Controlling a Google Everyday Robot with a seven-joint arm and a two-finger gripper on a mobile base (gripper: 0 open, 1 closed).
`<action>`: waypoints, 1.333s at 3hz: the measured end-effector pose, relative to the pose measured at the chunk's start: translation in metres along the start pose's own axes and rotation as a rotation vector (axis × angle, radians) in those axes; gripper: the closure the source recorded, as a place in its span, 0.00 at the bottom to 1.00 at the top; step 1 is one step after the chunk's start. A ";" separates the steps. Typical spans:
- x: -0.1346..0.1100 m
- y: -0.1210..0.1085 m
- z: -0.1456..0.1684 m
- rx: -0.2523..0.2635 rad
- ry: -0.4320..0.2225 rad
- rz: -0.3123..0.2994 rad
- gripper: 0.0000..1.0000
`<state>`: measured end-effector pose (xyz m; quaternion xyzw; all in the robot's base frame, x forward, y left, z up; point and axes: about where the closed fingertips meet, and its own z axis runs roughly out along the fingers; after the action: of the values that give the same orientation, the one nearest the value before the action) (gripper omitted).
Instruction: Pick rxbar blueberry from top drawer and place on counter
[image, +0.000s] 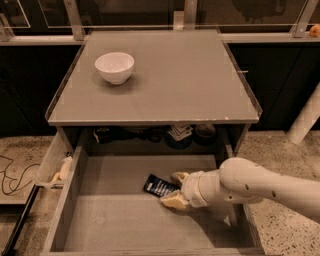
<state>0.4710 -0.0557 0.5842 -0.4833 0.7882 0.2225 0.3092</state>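
The rxbar blueberry (159, 185), a dark navy bar with white text, lies flat on the floor of the open top drawer (120, 220), right of its middle. My gripper (174, 189) reaches in from the right on a white arm and sits low in the drawer. Its cream fingers are closing, one (178, 177) behind the bar's right end and one (170, 201) in front of it. The bar's right end lies between them. The grey counter (170, 80) spans the top above the drawer.
A white bowl (114, 67) stands on the counter's left rear. Dark items (180, 134) sit in the shelf behind the drawer. A narrow side drawer (55, 162) with a yellowish object is open at left. A white post (305, 120) stands at right.
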 end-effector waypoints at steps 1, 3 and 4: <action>0.000 0.000 0.000 0.000 0.000 0.000 1.00; -0.002 0.000 -0.002 0.000 0.000 0.000 1.00; -0.010 0.004 -0.013 -0.034 -0.018 -0.007 1.00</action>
<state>0.4679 -0.0560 0.6007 -0.4894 0.7797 0.2390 0.3088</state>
